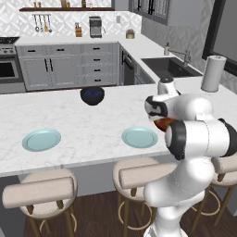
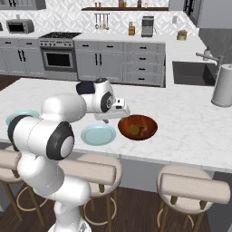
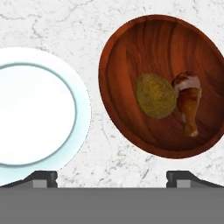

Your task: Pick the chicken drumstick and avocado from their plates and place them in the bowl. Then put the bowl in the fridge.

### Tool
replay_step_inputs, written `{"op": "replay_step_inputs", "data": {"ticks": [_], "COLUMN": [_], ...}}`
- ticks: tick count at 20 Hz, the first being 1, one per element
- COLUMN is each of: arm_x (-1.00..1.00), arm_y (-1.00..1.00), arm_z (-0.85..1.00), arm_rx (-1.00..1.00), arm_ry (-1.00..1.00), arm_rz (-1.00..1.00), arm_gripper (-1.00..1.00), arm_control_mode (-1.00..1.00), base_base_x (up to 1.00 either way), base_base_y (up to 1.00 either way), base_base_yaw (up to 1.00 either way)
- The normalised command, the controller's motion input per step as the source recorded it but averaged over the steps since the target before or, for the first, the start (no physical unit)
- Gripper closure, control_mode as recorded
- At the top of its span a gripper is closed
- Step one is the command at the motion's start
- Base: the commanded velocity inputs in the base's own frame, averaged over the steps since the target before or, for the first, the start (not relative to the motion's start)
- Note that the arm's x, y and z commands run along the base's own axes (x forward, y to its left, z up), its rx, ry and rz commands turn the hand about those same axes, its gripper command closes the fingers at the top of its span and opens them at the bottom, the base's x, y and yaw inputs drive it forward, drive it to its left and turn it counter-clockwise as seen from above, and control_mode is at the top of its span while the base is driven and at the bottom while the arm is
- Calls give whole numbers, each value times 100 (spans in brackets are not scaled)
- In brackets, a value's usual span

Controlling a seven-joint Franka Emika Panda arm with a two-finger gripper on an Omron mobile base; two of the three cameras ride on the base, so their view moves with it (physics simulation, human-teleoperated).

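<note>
My claw (image 3: 111,177) hangs wide open and empty above the white marble counter (image 3: 100,26). The glossy reddish-brown wooden bowl (image 3: 131,52) sits just right of a bare pale blue round plate (image 3: 30,113). Inside it the olive-green avocado (image 3: 156,95) touches the orange-brown chicken drumstick (image 3: 189,103). A second pale blue plate (image 1: 41,139) lies well left.

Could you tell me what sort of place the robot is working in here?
A home-style kitchen, rendered in simulation. A marble island counter with bar stools holds two pale blue plates and a reddish-brown bowl; behind it stand an oven range and a sink.
</note>
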Motion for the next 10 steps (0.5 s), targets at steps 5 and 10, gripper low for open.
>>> {"op": "replay_step_inputs", "data": {"ticks": [5, 10], "arm_x": [4, -4], "arm_y": [2, 0], "arm_z": [-1, -12], "arm_rx": [-1, -3], "arm_ry": [4, 0], "arm_rz": [9, 6], "arm_gripper": [-100, -100], "arm_control_mode": [-100, -100], "base_base_x": [0, 0], "base_base_y": [0, 0], "base_base_yaw": [0, 0]}}
